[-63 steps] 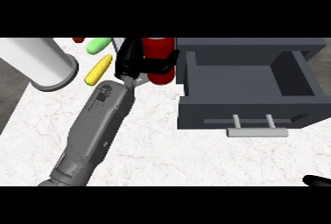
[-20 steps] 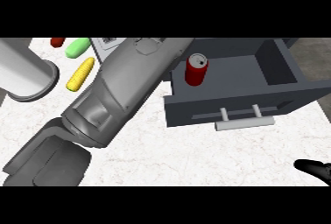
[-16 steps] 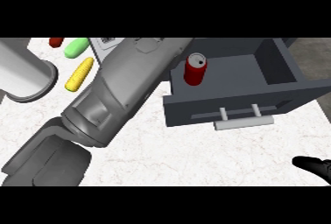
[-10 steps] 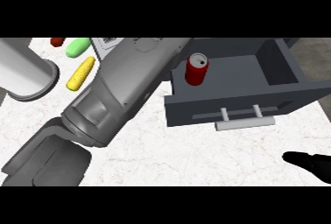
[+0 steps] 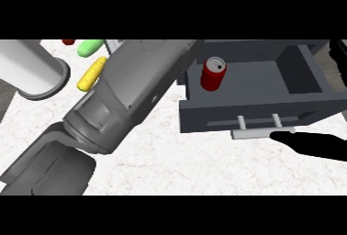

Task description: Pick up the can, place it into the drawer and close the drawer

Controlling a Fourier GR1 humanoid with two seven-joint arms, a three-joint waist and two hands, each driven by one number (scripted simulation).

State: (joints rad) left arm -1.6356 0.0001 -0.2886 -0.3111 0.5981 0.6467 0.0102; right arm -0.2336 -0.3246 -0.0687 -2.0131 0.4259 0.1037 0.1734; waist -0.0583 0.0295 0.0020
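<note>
A red can (image 5: 212,75) stands upright inside the open grey drawer (image 5: 298,75), close to its left wall. Nothing is touching the can. My left forearm (image 5: 129,101) runs from the lower left up to the top centre, and its hand is cut off by the view's upper edge. My right hand (image 5: 313,145) comes in from the right edge, open with fingers stretched out flat. Its thumb reaches the right end of the pale drawer handle (image 5: 254,133) on the front panel.
A large white cylinder (image 5: 32,69) stands at the left. A yellow corn cob (image 5: 92,74), a green item (image 5: 89,47) and a small red item (image 5: 68,41) lie at the back left. The marble counter (image 5: 190,165) stretches in front of the drawer.
The can, earlier held beside the drawer by my left hand, now stands in the drawer. My right hand has slid from the lower right corner up and left to the handle.
</note>
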